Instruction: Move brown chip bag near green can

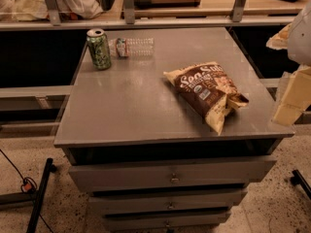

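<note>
Hanging at the right edge of the grey cabinet top (136, 108), the gripper (290, 100) is clear of bag and can; it is wide open. The brown chip bag (206, 93) lies flat on the top's right half, near its front edge. The green can (99, 48) stands upright at the top's back left corner, with a clear plastic bottle (132, 46) lying just beside it. Bare top spreads between bag and can. Drawers (170, 176) sit under the top.
</note>
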`<control>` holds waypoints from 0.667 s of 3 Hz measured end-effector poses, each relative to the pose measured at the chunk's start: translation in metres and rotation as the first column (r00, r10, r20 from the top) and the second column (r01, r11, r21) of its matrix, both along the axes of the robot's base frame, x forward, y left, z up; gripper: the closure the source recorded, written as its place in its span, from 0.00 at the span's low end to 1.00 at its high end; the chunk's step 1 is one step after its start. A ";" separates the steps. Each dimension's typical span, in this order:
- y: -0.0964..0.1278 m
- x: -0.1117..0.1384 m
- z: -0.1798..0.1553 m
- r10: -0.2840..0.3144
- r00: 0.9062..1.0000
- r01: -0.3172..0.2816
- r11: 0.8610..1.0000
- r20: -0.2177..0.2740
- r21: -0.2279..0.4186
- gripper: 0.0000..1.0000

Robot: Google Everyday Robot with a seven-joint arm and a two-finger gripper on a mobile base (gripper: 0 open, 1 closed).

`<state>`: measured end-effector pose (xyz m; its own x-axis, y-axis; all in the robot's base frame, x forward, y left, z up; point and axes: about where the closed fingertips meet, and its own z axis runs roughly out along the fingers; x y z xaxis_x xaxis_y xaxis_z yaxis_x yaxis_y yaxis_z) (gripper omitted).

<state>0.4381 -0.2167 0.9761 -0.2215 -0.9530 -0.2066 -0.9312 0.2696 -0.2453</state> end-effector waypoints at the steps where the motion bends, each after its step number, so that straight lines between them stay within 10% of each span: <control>1: 0.000 0.000 0.000 0.000 1.000 0.000 1.000 0.000 0.000 0.00; 2: 0.003 0.003 -0.003 0.008 1.000 -0.008 1.000 -0.002 0.016 0.00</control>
